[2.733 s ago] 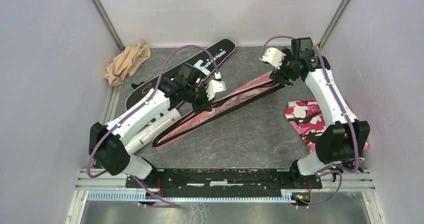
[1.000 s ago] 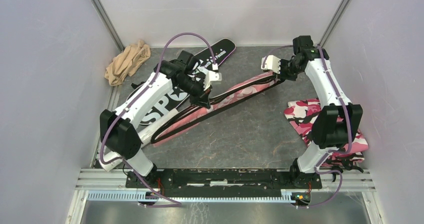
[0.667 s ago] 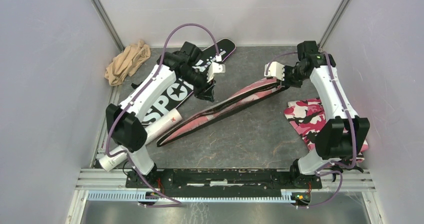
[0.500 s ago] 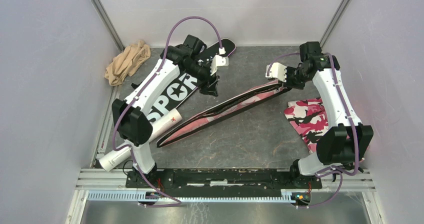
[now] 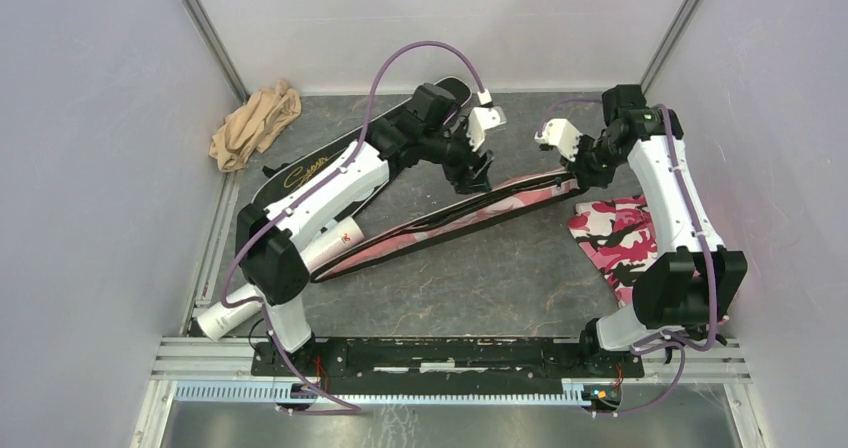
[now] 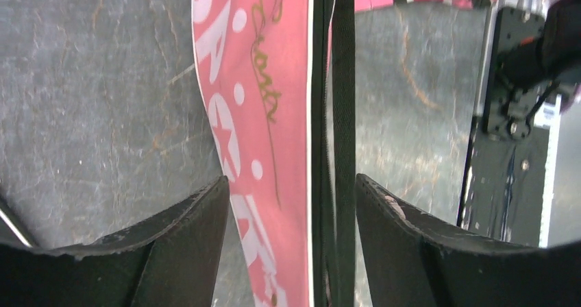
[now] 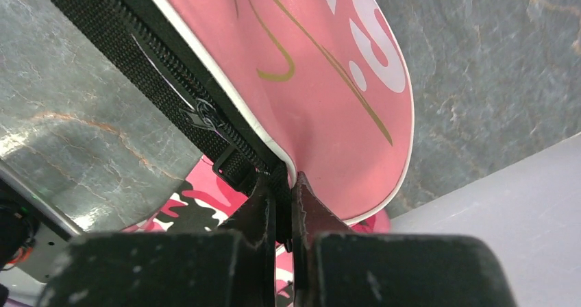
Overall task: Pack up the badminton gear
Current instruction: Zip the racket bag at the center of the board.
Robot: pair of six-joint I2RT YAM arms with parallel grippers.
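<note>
Across the mid desk the pink bag lies diagonally. Right tool is pinched tight on its black edge strap at the far-right end. Left tool hangs wide apart over the bag's middle, gripping nothing. Black bag and white tube lie left.

— How is the light?
— Bright and even from above. In the overhead view the arms throw only faint, soft shadows on the table.
— Any glare?
— A pale sheen at the lower left of the right wrist view. There the right end effector is out of focus, while the pink bag stays sharp.
</note>
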